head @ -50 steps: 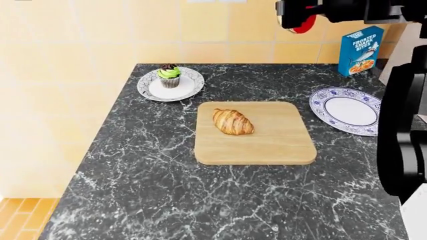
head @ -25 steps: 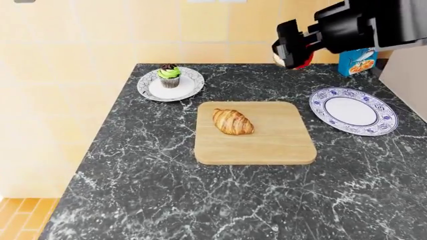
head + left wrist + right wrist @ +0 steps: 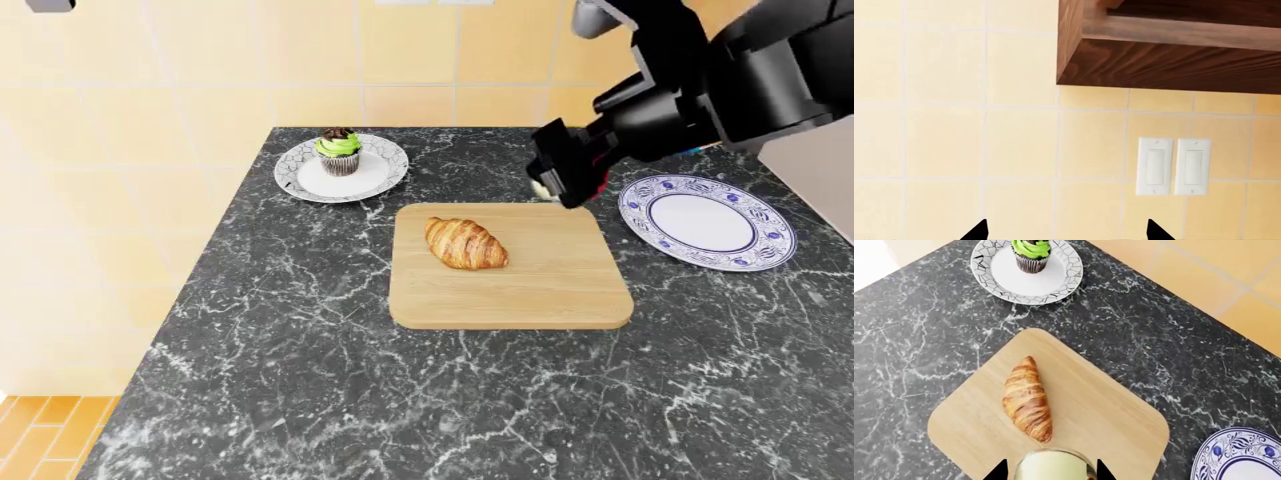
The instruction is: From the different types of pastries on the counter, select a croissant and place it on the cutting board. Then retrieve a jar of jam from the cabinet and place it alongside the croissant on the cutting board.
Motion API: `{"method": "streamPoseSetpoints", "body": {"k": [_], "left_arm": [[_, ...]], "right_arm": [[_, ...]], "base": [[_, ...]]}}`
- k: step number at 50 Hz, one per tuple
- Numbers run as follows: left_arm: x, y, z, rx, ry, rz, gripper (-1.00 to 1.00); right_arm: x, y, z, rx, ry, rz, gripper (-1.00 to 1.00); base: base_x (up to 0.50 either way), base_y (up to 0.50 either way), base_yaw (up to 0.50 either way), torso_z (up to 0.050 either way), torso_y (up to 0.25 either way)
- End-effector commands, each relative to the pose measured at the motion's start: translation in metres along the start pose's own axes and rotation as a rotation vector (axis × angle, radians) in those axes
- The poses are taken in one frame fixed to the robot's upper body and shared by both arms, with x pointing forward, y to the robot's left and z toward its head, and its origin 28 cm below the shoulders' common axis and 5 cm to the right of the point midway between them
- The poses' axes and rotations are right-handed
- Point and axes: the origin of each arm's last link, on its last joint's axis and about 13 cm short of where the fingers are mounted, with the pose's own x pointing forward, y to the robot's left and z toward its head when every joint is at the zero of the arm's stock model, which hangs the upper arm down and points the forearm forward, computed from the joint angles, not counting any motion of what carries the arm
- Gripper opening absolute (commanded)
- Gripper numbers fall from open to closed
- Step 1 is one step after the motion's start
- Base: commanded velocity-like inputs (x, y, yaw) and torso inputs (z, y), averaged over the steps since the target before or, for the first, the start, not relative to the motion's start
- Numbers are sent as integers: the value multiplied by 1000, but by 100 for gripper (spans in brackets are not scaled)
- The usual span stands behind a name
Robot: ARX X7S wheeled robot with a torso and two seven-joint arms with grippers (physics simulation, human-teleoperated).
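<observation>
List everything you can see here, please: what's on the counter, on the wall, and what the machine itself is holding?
croissant: one, golden-brown, on the cutting board
cutting board: one, light wood, mid-counter
cupcake: one, chocolate with green frosting, on a white plate at the back
blue-patterned plate: one, bare, beside the board
counter: dark veined marble
light switches: two, white, on yellow tiled wall
wooden cabinet: one, brown, above the switches
jar of jam: one, red with a cream lid, in the right gripper
left gripper: black fingers apart, facing the wall
</observation>
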Motion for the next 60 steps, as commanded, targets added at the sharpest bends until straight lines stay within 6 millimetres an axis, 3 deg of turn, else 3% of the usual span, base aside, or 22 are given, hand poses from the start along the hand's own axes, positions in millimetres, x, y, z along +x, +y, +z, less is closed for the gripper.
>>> {"method": "streamPoseSetpoints", "body": {"k": [1, 18, 42, 60], "left_arm": [[1, 1, -2, 2, 4, 6, 100], [1, 2, -7, -2, 9, 15, 100], [1, 9, -12, 5, 25, 48, 100], [1, 11, -12, 5, 27, 58, 100]], "right_arm": [[-7, -7, 10, -84, 73, 28, -100], [-12, -15, 15, -159, 190, 78, -100], [37, -22, 14, -226, 349, 161, -100], [54, -28, 4, -245, 480, 166, -100]], "base": [[0, 0, 0, 0, 0], [0, 0, 0, 0, 0], [0, 0, 0, 0, 0], [0, 0, 0, 0, 1]]}}
